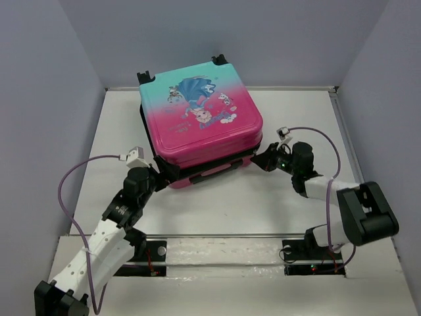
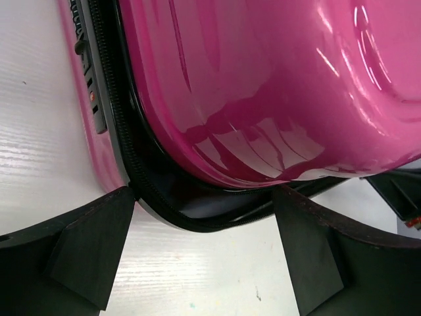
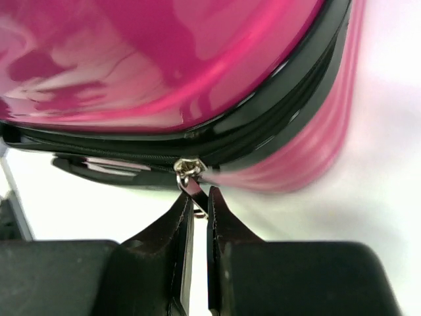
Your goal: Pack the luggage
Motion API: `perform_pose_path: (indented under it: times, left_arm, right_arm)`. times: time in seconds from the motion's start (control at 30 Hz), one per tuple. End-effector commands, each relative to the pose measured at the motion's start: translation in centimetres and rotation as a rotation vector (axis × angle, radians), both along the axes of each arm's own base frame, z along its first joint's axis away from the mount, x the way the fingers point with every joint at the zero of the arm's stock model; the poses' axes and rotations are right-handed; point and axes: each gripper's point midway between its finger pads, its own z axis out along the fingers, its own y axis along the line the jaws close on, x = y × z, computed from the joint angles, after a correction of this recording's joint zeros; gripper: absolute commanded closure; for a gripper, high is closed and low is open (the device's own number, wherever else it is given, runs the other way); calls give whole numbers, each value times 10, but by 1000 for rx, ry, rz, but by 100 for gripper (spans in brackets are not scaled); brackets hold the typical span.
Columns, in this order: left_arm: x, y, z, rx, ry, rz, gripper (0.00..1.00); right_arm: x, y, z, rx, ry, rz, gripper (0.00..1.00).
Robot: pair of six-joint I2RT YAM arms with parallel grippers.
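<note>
luggage [image 1: 200, 115] lies flat on the table [image 1: 263, 204], mid-far, lid down, pink end toward the arms. left gripper [image 2: 204, 197] is spread wide, one finger on each side of the near-left corner. right gripper [image 3: 199, 196] is pinched narrow on the zipper pull [image 3: 187, 171] at the near-right corner.

Your top camera looks down from above and behind the arm bases [image 1: 297, 253], taking in the whole table [image 1: 217, 204] and suitcase [image 1: 200, 115]. Your left wrist camera sits close up to the suitcase's near left corner, your right wrist camera close to its zipper pull [image 3: 189, 172]; all three share that front edge
</note>
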Motion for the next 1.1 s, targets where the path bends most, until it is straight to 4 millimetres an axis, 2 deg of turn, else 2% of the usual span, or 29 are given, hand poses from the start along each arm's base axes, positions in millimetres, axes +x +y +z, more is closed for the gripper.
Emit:
perform_pose_path:
  times: [0.0, 0.03, 0.13, 0.17, 0.23, 0.27, 0.3, 0.37, 0.4, 0.43, 0.47, 0.5, 0.53, 0.57, 0.6, 0.63, 0.7, 0.77, 0.87, 0.93, 0.97, 1.0, 1.03, 1.07]
  left_arm:
    - [17, -21, 18, -136, -128, -32, 1]
    - [18, -24, 17, -146, -136, -35, 1]
    - [25, -36, 33, -172, -192, -52, 1]
    - [23, -45, 35, -177, -196, -75, 1]
    - [21, -61, 40, -189, -212, -104, 1]
    - [24, -60, 40, -191, -212, -92, 1]
    - [19, -71, 43, -201, -214, -121, 1]
    - [20, -80, 46, -202, -220, -121, 1]
    - [17, -87, 48, -204, -218, -138, 1]
    - [17, -91, 54, -214, -227, -147, 1]
    - [17, -95, 55, -215, -229, -155, 1]
    - [15, -100, 57, -217, -232, -171, 1]
    - [15, -103, 65, -221, -244, -180, 1]
    - [15, -105, 68, -220, -249, -189, 1]
    - [14, -107, 71, -218, -255, -207, 1]
    - [12, -109, 79, -216, -263, -223, 1]
    - [16, -97, 87, -145, -265, -180, 1]
    - [12, -91, 109, -139, -309, -185, 1]
    - [12, -82, 127, -91, -319, -165, 1]
    - [14, -85, 143, -91, -340, -182, 1]
    - [22, -86, 141, -68, -322, -177, 1]
    - [25, -89, 162, -84, -344, -195, 1]
    - [30, -90, 167, -74, -339, -204, 1]
    - [40, -92, 160, -42, -305, -218, 1]
  right_arm:
    - [-19, -7, -10, -134, 38, -94, 93]
    - [-22, -6, -7, -147, 35, -95, 93]
    - [-36, 3, 1, -192, 43, -92, 93]
    - [-48, 15, -1, -204, 61, -60, 93]
    - [-60, 35, 8, -187, 51, -15, 93]
    - [-68, 48, 9, -185, 50, 18, 93]
    - [-87, 75, 12, -186, 45, 70, 93]
    - [-99, 110, 14, -188, 40, 122, 93]
    - [-117, 133, 15, -187, 40, 161, 93]
    - [-122, 147, 1, -209, 66, 173, 93]
    - [-123, 169, 19, -157, 30, 194, 93]
    - [-142, 191, 21, -139, 28, 247, 93]
    - [-149, 204, 23, -126, 25, 271, 93]
    - [-151, 215, 14, -137, 30, 265, 93]
    - [-155, 235, 32, -62, 2, 288, 93]
    - [-167, 249, 34, -23, -5, 320, 93]
    - [-167, 248, 33, 4, -26, 289, 93]
    - [-167, 243, 37, 51, -38, 273, 93]
    - [-173, 234, 28, 52, -15, 282, 93]
    - [-186, 241, 33, 99, -12, 342, 93]
    - [-194, 246, 36, 128, 3, 387, 93]
    - [-202, 251, 29, 129, 18, 416, 93]
    - [-205, 251, 27, 134, 24, 427, 93]
    - [-213, 251, 25, 142, 26, 445, 93]
